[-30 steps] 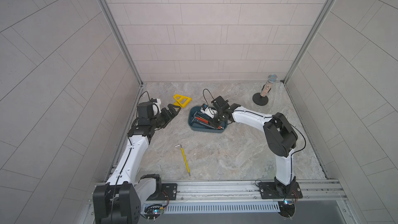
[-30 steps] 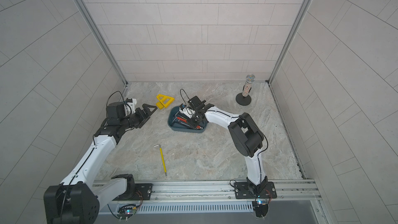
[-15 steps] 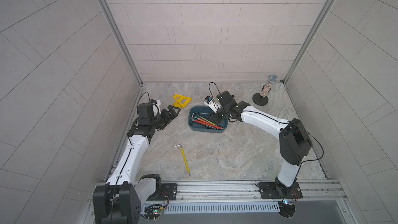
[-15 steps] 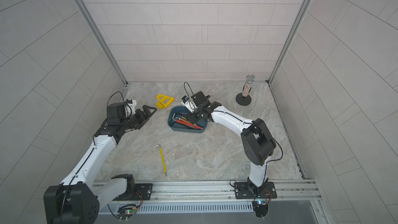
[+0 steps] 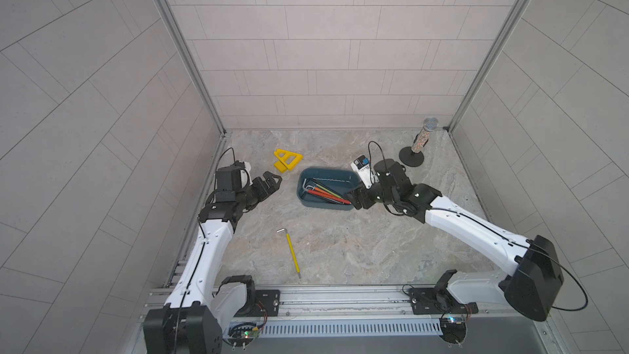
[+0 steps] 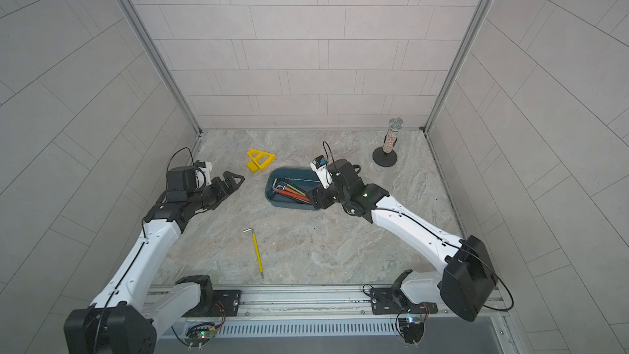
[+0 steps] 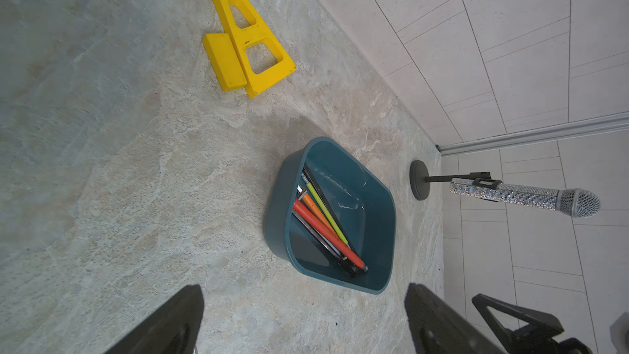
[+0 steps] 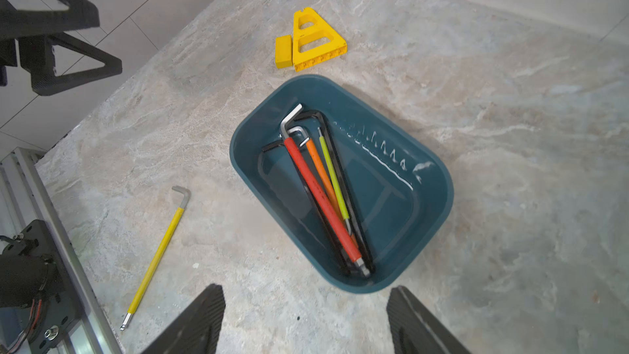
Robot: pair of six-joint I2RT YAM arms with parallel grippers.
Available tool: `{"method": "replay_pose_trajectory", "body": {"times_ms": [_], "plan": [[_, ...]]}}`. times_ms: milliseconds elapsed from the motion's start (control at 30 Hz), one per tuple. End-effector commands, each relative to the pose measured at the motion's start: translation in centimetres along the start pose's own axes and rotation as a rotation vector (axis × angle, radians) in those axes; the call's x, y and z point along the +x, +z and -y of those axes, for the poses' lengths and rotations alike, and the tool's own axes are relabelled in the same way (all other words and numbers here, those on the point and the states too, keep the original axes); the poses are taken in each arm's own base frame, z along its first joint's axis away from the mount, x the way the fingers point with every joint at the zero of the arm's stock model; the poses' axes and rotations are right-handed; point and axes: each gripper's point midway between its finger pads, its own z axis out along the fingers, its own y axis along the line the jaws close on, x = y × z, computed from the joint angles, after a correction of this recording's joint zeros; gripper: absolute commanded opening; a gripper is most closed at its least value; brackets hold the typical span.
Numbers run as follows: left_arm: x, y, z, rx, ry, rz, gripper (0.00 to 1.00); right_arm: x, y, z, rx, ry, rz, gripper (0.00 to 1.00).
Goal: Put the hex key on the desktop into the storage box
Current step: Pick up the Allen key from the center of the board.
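A table (image 5: 357, 243) with a marbled beige-grey stone pattern carries a shallow dark teal plastic storage box (image 8: 391, 165). The box is smooth and rectangular with rounded corners. Inside it lie L-shaped metal hex keys, close together: a red-sleeved key (image 8: 321, 199), an orange-sleeved key (image 8: 318, 168) and a lime-green-sleeved key (image 8: 335, 178), alongside bare black keys (image 8: 269, 151). A yellow-sleeved hex key (image 5: 292, 250) with a bare steel bend lies flat on the table, well apart from the box and nearer the front rail. The right hand (image 8: 304, 297) hovers just beside the box, fingers spread and empty. The left hand (image 5: 272, 180) is likewise spread and empty, near a flat yellow plastic triangle (image 5: 287, 160).
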Motion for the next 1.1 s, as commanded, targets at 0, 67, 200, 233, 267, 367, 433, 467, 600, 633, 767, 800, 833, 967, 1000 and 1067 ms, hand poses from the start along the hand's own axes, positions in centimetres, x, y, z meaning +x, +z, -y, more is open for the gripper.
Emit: {"method": "replay_pose_trajectory", "body": {"times_ms": [0,67,200,233,267,367,433,467,600,633,767,800,833,967,1000,1067], "plan": [[-0.6,-0.9,0.0,-0.028,0.036,0.028,1.00,1.3,-1.5,-0.2,0.030,0.079,0.033,0.80],[-0.8,-1.2,-0.2,-0.045,0.054,0.036,1.00,2.4,-2.3,-0.4,0.042,0.093,0.030,0.80],[-1.3,-1.8,-0.5,-0.094,0.091,0.059,1.00,4.6,-2.9,-0.9,0.073,0.123,-0.019,0.78],[-1.3,-1.9,-0.5,-0.098,0.094,0.062,1.00,5.1,-2.9,-1.2,0.084,0.118,-0.032,0.78],[-1.3,-1.9,-0.6,-0.099,0.091,0.062,1.00,5.5,-2.9,-1.4,0.096,0.112,-0.039,0.78],[-1.1,-1.9,-0.6,-0.091,0.082,0.060,1.00,6.9,-2.3,-2.3,0.115,0.097,-0.071,0.78],[-1.1,-2.0,-0.6,-0.090,0.083,0.066,1.00,7.7,-1.5,-3.0,0.113,0.090,-0.088,0.77],[-1.1,-2.0,-0.5,-0.088,0.082,0.067,1.00,7.9,-1.1,-3.4,0.110,0.087,-0.096,0.77],[-1.0,-1.8,-0.3,-0.068,0.078,0.061,1.00,8.3,0.5,-5.2,0.101,0.052,-0.138,0.75],[-1.0,-1.8,-0.2,-0.067,0.076,0.061,1.00,8.3,0.8,-5.6,0.097,0.048,-0.145,0.75],[-1.1,-2.1,-0.3,-0.074,0.077,0.073,1.00,8.2,2.0,-6.8,0.087,0.057,-0.154,0.73],[-1.1,-2.2,-0.3,-0.075,0.080,0.079,1.00,8.2,2.2,-7.1,0.084,0.056,-0.153,0.73],[-1.2,-2.3,-0.3,-0.077,0.081,0.085,1.00,8.3,2.5,-7.4,0.082,0.053,-0.157,0.74],[-1.5,-2.5,-0.4,-0.081,0.074,0.101,1.00,8.4,3.4,-8.4,0.099,0.028,-0.192,0.71],[-1.6,-2.5,-0.6,-0.086,0.069,0.100,1.00,8.4,3.6,-8.8,0.102,0.020,-0.203,0.70],[-1.6,-2.4,-0.9,-0.096,0.062,0.094,1.00,8.4,3.9,-9.6,0.107,0.003,-0.218,0.70]]}}
